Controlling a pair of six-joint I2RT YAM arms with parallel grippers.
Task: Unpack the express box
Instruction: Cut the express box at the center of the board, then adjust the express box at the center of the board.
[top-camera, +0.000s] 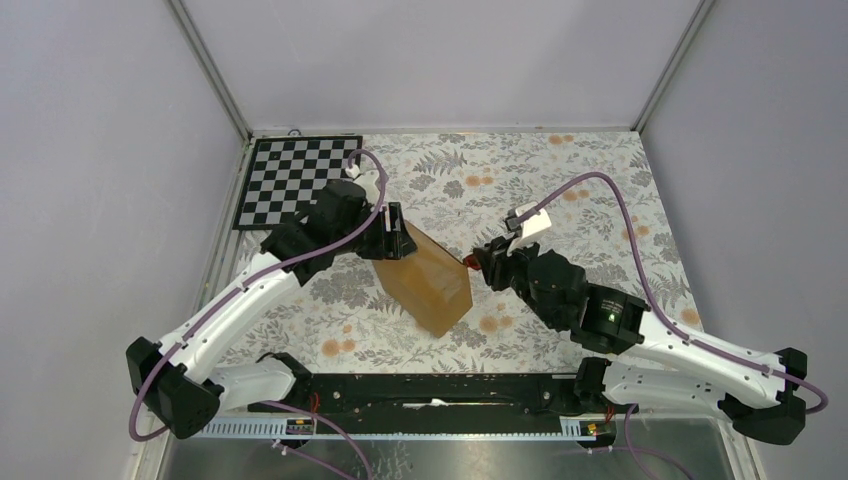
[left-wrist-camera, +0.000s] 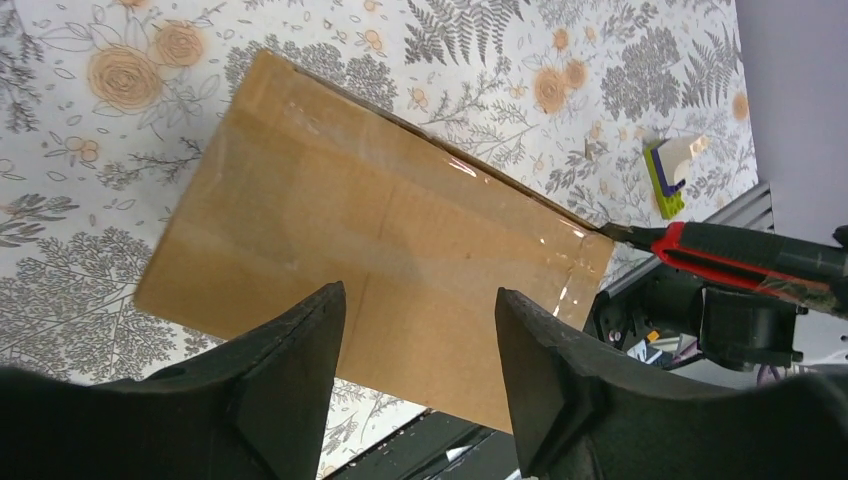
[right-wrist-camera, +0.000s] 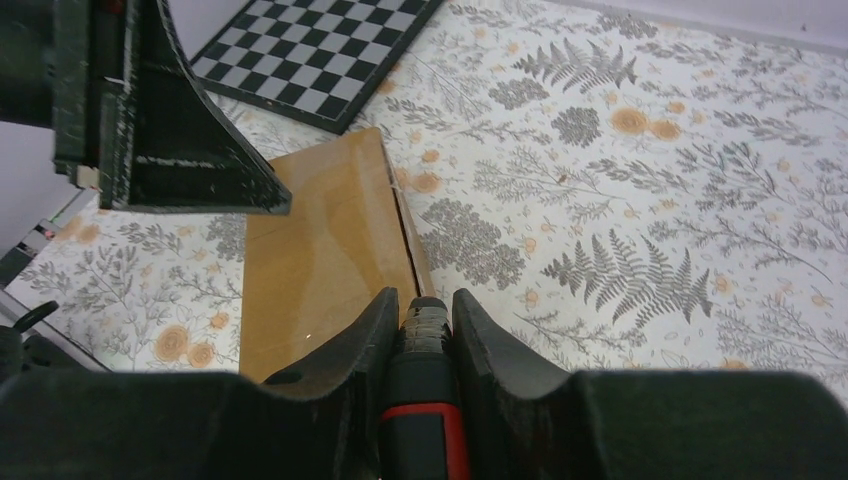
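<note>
One table surface (top-camera: 560, 200), covered in a pale cloth printed with grey ferns and orange roses. Plain grey walls (top-camera: 430, 60) on three sides, with metal corner posts (top-camera: 210, 70). A black-and-white checkerboard (top-camera: 295, 180) lies flat in the far left corner. A black rail (top-camera: 430, 390) at the near edge carries both arm bases.

Container: the express box (top-camera: 428, 280) sits mid-table, set diagonally between the two arms, well clear of the checkerboard. The top is closed, so the contents cannot be seen.

Materials: the box is plain brown cardboard, rectangular and unmarked. Glossy clear tape along its seams catches the light. The right wrist view shows a dark seam line along its upper right edge.

Left gripper (top-camera: 392, 232): above the far left end of the box. The matte black fingers (left-wrist-camera: 290, 380) stand apart with nothing between them, and the wrist view shows box face through the gap.

Right gripper (top-camera: 487, 262): at the box's right side, fingers (right-wrist-camera: 350, 350) clamped on the cutter (left-wrist-camera: 745, 255). The cutter has a slim black body with red trim. In the left wrist view its metal tip meets the box edge at a taped corner.
</note>
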